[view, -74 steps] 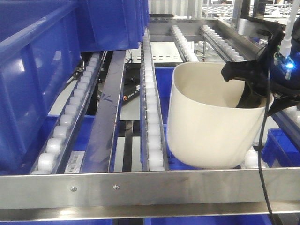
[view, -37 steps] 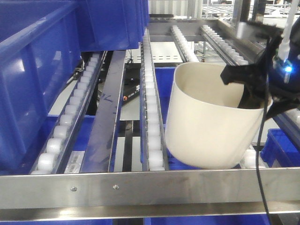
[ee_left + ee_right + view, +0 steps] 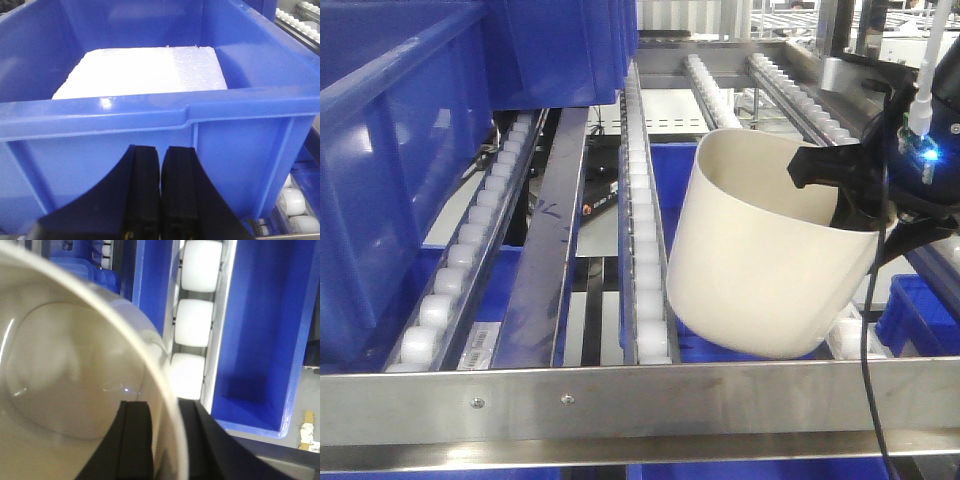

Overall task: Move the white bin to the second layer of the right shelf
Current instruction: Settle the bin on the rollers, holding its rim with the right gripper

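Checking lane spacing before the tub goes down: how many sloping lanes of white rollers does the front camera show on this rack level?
4: one far left, one centre, two at the back right. More may sit hidden behind the cream-white plastic tub.

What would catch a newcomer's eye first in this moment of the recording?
The white bin, tilted above the roller lanes at the right of the rack, with the right gripper pinching its right-hand rim. Next, the big blue crate filling the left side. The left gripper hangs shut before another blue crate holding white foam.
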You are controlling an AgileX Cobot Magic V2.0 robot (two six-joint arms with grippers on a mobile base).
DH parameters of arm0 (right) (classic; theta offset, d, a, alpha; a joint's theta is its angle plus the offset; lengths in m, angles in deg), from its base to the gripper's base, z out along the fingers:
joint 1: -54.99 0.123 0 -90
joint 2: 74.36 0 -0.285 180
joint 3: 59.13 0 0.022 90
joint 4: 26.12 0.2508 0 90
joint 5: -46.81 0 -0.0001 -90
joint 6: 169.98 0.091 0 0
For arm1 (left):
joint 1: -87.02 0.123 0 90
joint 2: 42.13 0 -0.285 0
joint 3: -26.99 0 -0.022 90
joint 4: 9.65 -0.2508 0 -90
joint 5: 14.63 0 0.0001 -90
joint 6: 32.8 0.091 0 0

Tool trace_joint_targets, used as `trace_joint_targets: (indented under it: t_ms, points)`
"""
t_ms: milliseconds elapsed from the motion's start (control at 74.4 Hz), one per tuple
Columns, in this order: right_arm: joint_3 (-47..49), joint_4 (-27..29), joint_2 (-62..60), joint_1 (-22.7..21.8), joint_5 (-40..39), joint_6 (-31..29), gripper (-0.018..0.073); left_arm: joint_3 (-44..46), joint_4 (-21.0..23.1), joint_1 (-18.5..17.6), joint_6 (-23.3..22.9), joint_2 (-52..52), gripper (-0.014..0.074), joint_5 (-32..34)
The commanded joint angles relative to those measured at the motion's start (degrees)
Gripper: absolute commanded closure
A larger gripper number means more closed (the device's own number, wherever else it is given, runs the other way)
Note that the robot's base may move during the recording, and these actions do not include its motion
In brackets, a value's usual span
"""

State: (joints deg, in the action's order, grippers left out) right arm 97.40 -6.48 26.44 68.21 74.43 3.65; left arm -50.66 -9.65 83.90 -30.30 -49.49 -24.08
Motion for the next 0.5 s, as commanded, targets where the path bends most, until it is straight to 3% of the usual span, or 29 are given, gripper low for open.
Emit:
trace_joint_targets:
  t_ms: [0,484]
  points:
    - [1.8,-0.1,-2.5,-0.1,-1.1,-0.4,0.0504,-2.1,0.0,-0.2,-0.3,0.8,0.0512,5.0]
    - [1.9,-0.1,-6.9,-0.1,-1.1,-0.4,0.0501,-2.1,0.0,-0.2,-0.3,0.8,0.0512,5.0]
